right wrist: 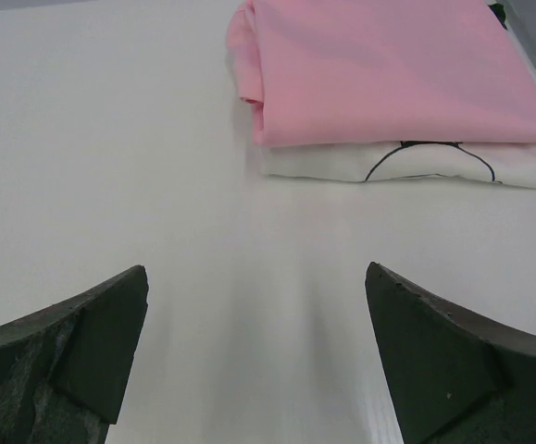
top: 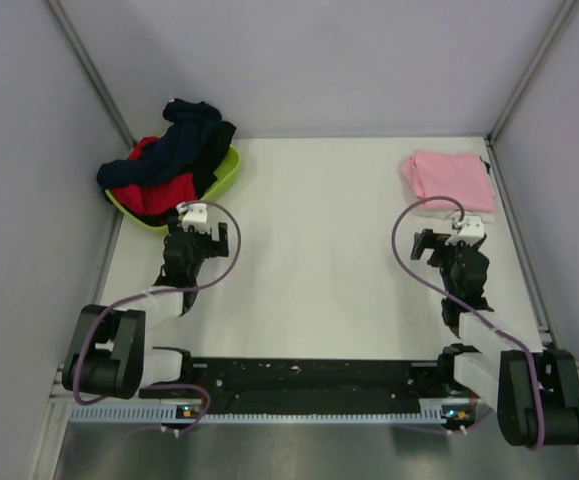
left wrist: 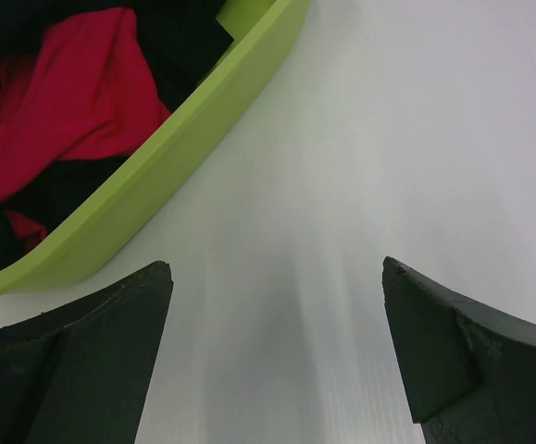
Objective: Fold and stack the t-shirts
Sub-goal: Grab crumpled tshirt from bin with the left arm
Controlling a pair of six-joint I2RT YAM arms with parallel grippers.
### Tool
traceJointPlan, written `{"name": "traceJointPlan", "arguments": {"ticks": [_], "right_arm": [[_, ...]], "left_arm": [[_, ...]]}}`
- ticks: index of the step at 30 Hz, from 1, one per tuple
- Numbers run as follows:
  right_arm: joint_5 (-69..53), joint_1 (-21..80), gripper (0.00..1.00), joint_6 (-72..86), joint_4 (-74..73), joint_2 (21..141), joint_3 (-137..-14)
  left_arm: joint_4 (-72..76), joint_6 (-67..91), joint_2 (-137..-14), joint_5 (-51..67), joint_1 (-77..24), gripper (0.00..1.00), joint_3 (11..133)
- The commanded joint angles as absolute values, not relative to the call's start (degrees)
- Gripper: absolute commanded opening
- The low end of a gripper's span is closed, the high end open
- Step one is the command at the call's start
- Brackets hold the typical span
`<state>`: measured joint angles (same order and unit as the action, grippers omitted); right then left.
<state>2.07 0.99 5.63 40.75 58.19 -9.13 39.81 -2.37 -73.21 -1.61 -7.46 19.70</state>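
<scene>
A heap of unfolded t-shirts lies in the lime green basin at the back left: a dark navy one on top, a red one and a black one. The left wrist view shows the red shirt and the basin wall. A folded pink t-shirt lies at the back right, on top of a folded white one; the pink one also shows in the right wrist view. My left gripper is open and empty just in front of the basin. My right gripper is open and empty just in front of the pink stack.
The white table is walled by grey panels on the left, back and right. The arm bases sit on a black rail at the near edge. Purple cables loop beside each arm.
</scene>
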Motion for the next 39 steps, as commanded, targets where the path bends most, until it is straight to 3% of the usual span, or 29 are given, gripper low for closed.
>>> {"name": "traceJointPlan", "arguments": {"ticks": [1, 5, 9, 11, 16, 23, 31, 33, 34, 37, 39], "right_arm": [[1.84, 1.32, 0.99, 6.06, 42.80, 58.27, -9.32], [1.85, 1.23, 0.99, 6.76, 42.28, 57.22, -9.32], [0.44, 1.32, 0.99, 7.38, 37.63, 52.13, -12.12], [0.26, 1.32, 0.99, 7.91, 33.42, 49.58, -14.93], [-7.20, 1.32, 0.99, 7.56, 22.34, 46.94, -24.60], [-14.58, 1.41, 0.99, 8.70, 21.10, 47.63, -29.61], [-15.65, 1.32, 0.99, 5.81, 18.37, 48.60, -31.03], [-15.56, 1.32, 0.99, 5.54, 18.54, 48.78, -30.85], [-15.64, 1.32, 0.99, 5.36, 18.72, 48.95, -30.94], [-16.00, 1.32, 0.99, 5.27, 18.72, 49.31, -31.29], [-16.17, 1.32, 0.99, 5.19, 18.81, 49.31, -31.55]], "left_arm": [[41.05, -1.41, -73.39, -1.23, -6.94, 0.99, 21.45], [39.91, -6.22, -72.17, 8.84, -6.94, 0.99, 21.70], [27.11, -11.33, -67.41, 23.70, -6.86, 0.96, 28.19], [14.05, -13.70, -69.51, 26.53, -6.86, 0.93, 37.56], [-6.56, -13.79, -80.48, 10.57, -6.77, 0.90, 62.98], [-17.74, -17.22, -103.93, -15.00, -5.72, 0.93, 93.47], [-36.81, -21.53, -130.49, -18.80, -0.88, 0.92, 127.07], [-36.04, -23.54, -132.97, -20.21, -0.62, 0.84, 127.62], [-34.90, -24.25, -133.67, -21.35, -0.53, 0.74, 127.44], [-30.87, -25.57, -133.25, -25.12, -0.44, 0.00, 126.05], [-27.53, -25.49, -128.09, -23.83, -0.35, 0.00, 122.02]]}}
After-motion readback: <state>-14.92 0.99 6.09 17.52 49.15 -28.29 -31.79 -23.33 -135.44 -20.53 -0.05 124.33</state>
